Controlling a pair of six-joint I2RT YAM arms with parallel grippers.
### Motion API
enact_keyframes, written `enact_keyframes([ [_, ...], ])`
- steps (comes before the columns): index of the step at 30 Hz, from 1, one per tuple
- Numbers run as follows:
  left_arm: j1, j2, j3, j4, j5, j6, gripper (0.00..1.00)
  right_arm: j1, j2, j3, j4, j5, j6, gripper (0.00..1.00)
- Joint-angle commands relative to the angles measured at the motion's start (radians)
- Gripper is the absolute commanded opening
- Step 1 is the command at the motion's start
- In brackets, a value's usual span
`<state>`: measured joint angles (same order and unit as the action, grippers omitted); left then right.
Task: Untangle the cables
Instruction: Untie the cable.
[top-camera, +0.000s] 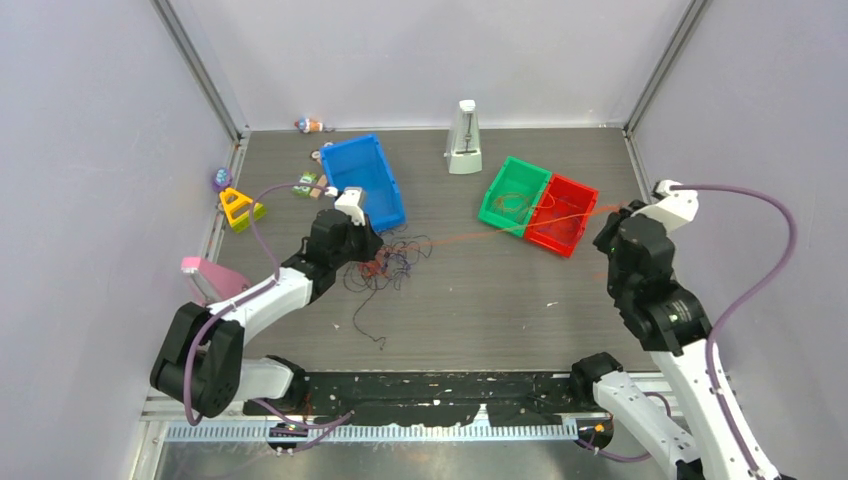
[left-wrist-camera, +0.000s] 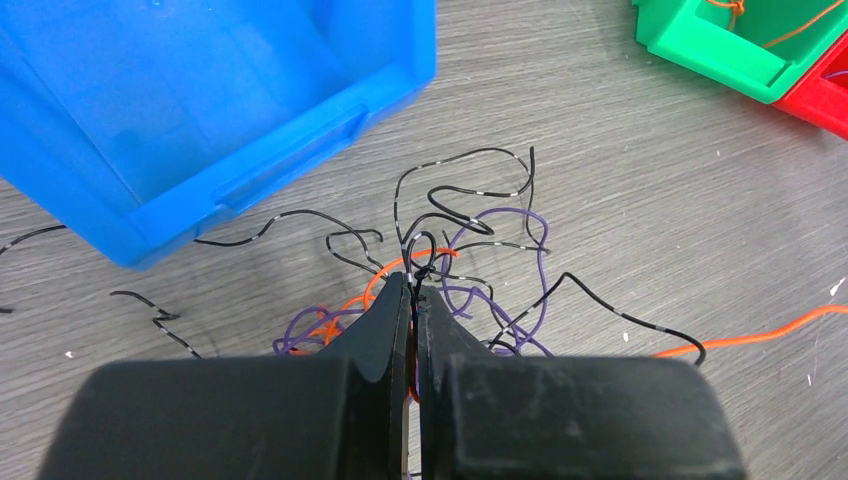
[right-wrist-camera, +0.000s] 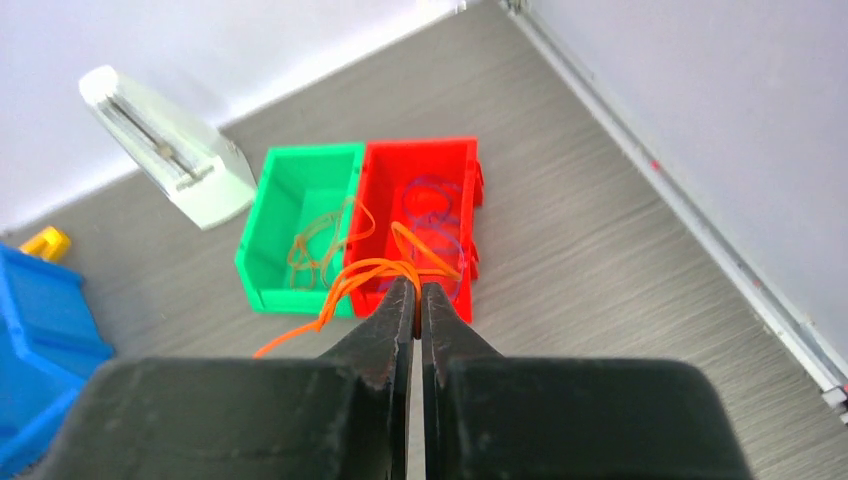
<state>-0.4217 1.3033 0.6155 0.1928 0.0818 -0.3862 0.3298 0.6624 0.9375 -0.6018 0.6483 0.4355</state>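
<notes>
A grey wood-grain table sits between pale walls. The cables lie as a loose clump left of centre, just in front of the blue bin. The left gripper is at the clump's left edge with its jaws pressed together on black and orange strands at the knot. One orange strand leaves the clump and runs nearly straight rightward, slanting slightly toward the far wall. It crosses the green bin and red bin and ends at the right gripper, whose jaws are pinched shut on it. The strand's long axis therefore lies left to right between the two arms, and the left arm is nearer the knot. Freeing the strand looks to depend on the right arm pulling further along that line while the left anchors the clump. A dark tail trails from the clump toward the near edge.
</notes>
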Motion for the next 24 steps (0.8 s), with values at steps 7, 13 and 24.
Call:
enact_keyframes([
  [7,0.003,-0.009,0.018,-0.011,-0.057,0.011,0.0,-0.009,-0.035,0.34,-0.002,0.15,-0.182,0.05],
  [13,0.003,0.006,0.031,-0.026,-0.054,0.014,0.14,-0.009,-0.052,0.449,0.054,0.061,-0.234,0.05],
  [24,-0.001,0.004,0.03,-0.01,-0.014,0.021,0.44,-0.009,0.071,0.585,-0.021,-0.251,-0.245,0.05],
])
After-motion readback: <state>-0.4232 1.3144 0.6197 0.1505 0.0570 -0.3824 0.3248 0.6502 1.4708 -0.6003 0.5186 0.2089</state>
